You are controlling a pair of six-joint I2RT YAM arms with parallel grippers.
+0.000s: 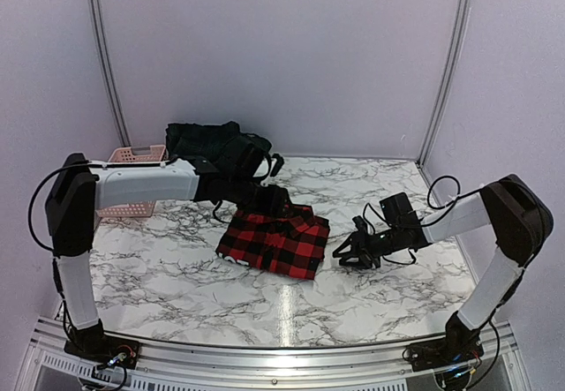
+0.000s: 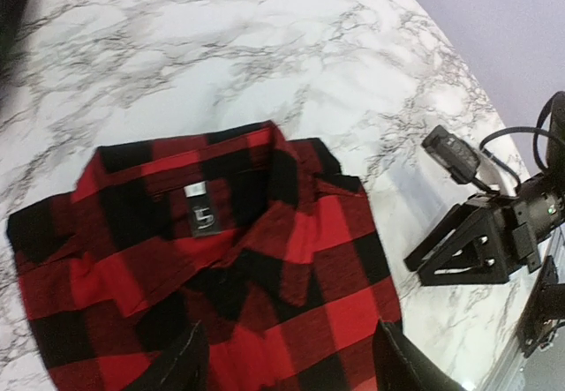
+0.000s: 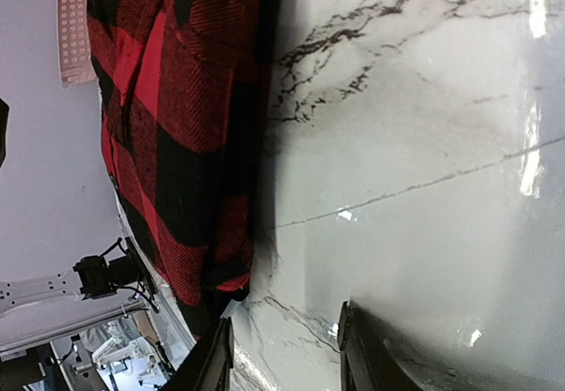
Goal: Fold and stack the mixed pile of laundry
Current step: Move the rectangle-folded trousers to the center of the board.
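The red-and-black checked shirt (image 1: 275,241) lies folded into a neat rectangle near the middle of the marble table (image 1: 177,267). Its collar is turned toward the back, and a dark label (image 2: 203,220) shows inside the neck.

The left gripper (image 2: 291,369) hangs over the collar end of the shirt, reaching in from the left. Its two fingers stand well apart, with checked cloth spanning the whole gap between them. Nothing is pinched. The tips hover well above the fabric.

The right gripper (image 1: 342,254) sits low at the table just beside the shirt's right edge, pointing at it. Its jaws are parted to a moderate gap, narrower than the left pair's. In the wrist view only bare marble shows between the fingers (image 3: 364,356), so it holds nothing, and the shirt's folded edge lies just ahead of the tips, not between them.

At the back left, a dark green plaid piece (image 1: 212,144) is heaped in a loose mound. It sits against the pink perforated basket (image 1: 132,154), well apart from the folded shirt.
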